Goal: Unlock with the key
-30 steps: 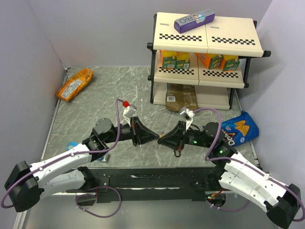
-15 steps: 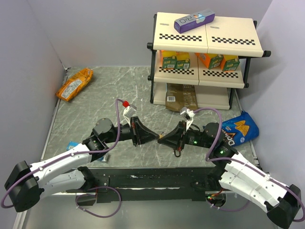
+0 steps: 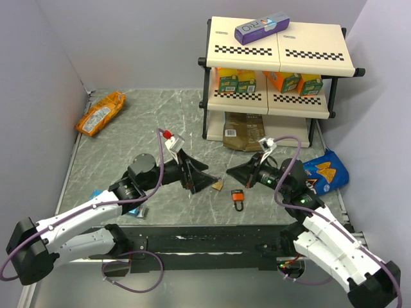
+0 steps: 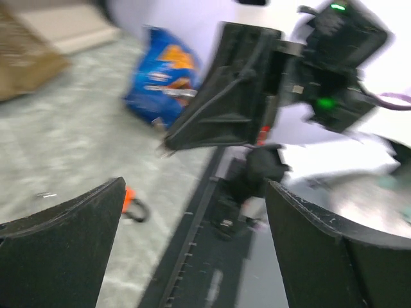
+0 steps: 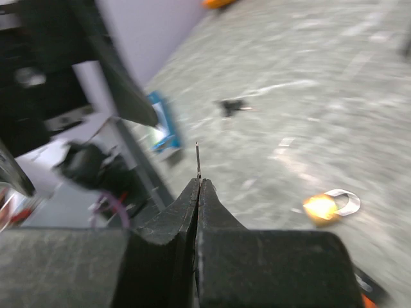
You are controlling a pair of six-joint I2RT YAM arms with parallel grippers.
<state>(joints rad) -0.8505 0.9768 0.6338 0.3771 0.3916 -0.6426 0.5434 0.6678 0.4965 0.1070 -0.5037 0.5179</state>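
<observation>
Two hands of mine point at each other over the grey marbled desk [image 3: 141, 128], their tips near but apart. My right hand [image 3: 230, 173] is pressed together, finger flat against finger. In its wrist view a thin silvery metal blade, the key [image 5: 198, 159], stands out from between the tips, and the rest of it is hidden inside the grip. That hand hangs above the desk, touching neither lock.

My left hand [image 3: 204, 185] is spread wide with nothing between its black fingers [image 4: 64, 244].

One small brass padlock [image 3: 218, 185] with a silvery shackle lies flat on the desk, well below the tips of my left hand. The orange-red padlock [image 3: 238, 197] with its black shackle lies on the desk closer to my bases, below the gap between the two hands and apart from both.

From the right wrist I also see a small dark thing [image 5: 232, 106] lying farther off on the desk, too blurred to name.

Beside my right arm sits a blue snack bag [image 3: 324, 170]. A cream shelf rack [image 3: 308, 48] with black checkered edges stands at the far right, and an orange packet [image 3: 101, 112] lies in the far left corner.
</observation>
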